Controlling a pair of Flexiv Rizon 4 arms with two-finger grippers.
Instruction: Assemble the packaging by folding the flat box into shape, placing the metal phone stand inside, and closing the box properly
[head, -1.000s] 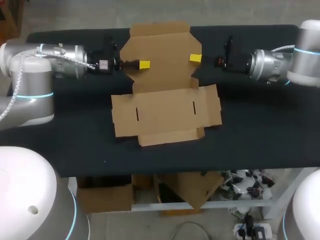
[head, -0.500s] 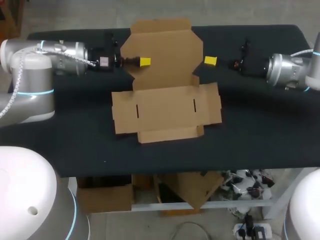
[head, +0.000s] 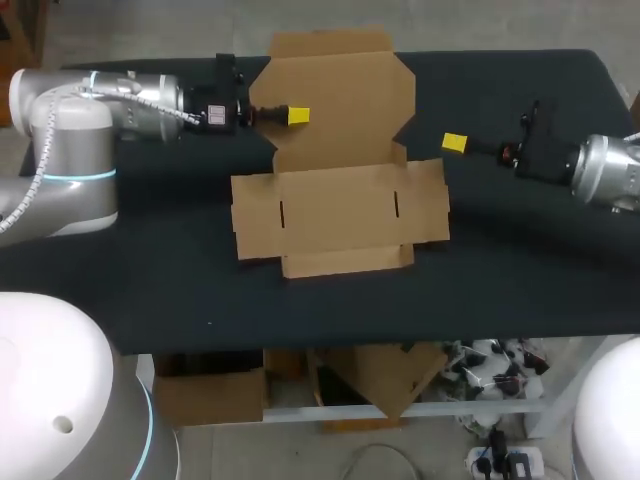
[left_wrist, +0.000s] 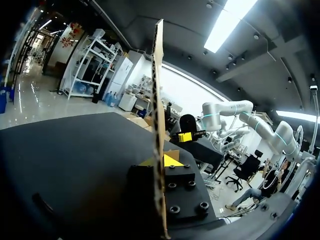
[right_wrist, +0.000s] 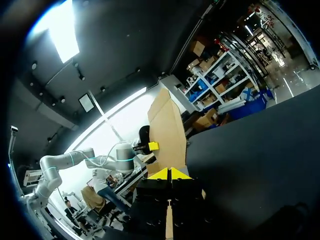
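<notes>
Withdrawn rightward, clear of the box since a second ago: our right gripper (head: 455, 143), fingertips pressed together, empty. Box (head: 340, 205): base unfolded flat on the table (head: 150, 270). Lid flap (head: 335, 100), behind it: upright, pinched by our left gripper (head: 297, 116), seemingly to steady it for folding. Phone stand: not visible.

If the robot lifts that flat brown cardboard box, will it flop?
It probably bends at its creases: the flat brown cardboard box has its back flap standing up in the left claw while the rest lies flat. It looks thin edge-on, so it is likely light and easy to slide on the black table.
</notes>
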